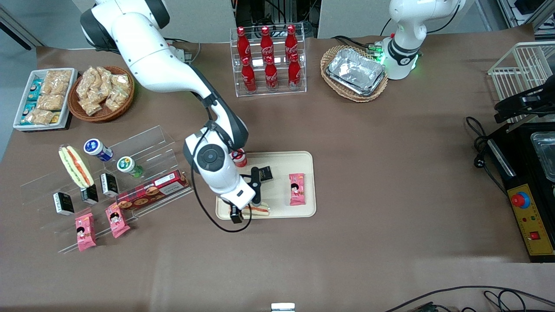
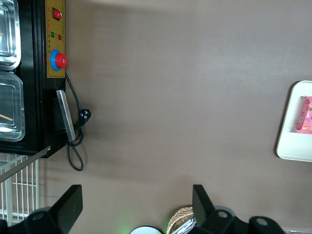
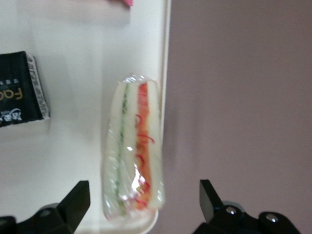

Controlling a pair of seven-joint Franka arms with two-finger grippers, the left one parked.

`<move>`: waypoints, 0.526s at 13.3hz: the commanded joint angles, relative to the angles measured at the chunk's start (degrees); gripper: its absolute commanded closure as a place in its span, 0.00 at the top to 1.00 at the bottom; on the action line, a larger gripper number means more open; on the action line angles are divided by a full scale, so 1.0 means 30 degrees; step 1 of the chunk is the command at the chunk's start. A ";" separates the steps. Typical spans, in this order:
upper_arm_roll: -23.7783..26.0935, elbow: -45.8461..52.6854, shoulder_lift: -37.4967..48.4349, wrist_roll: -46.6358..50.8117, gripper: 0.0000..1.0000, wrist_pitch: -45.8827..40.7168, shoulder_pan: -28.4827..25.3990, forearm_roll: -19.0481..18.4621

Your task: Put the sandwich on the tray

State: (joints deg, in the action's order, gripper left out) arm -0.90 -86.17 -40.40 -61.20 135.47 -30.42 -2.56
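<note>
The sandwich (image 1: pixel 256 210) lies on the tray (image 1: pixel 303 190), right along the tray's edge that is nearest the front camera. In the right wrist view the sandwich (image 3: pixel 132 151) shows its long side with a green stripe and a red stripe between pale bread, all under clear wrap. One long side of it runs just beside the tray's low rim (image 3: pixel 165 73), and one end sits at the tray's rounded corner. Past that rim there is only bare brown table (image 3: pixel 243 97).

The gripper (image 1: pixel 243 209) hangs just above the sandwich. Its two fingers (image 3: pixel 73 202) are spread wide apart, one on each side of the sandwich's end, and they pinch nothing.

A small black packet (image 3: pixel 19 90) lies flat on the tray, near the sandwich but not touching it. A pink snack packet (image 1: pixel 297 189) lies on the tray too, more toward the parked arm's end, well apart from the sandwich. A small red-capped bottle (image 1: pixel 239 157) stands at the tray's corner farthest from the camera, close under the arm. The middle of the tray, between the black packet and the pink one, is bare.

A second wedge sandwich (image 1: pixel 75 166) leans on the clear plastic shelf (image 1: pixel 147 143) toward the working arm's end of the table.
</note>
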 commanded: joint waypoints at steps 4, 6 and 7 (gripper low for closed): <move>-0.0023 0.0071 0.2942 0.0095 1.00 -0.2667 0.1203 0.1731; 0.0006 0.0041 0.4405 0.1086 1.00 -0.4685 0.2168 0.1731; 0.0006 0.0041 0.5167 0.1614 1.00 -0.5857 0.2549 0.1731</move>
State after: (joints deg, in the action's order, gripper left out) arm -1.27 -84.93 -31.20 -59.46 125.61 -25.90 1.54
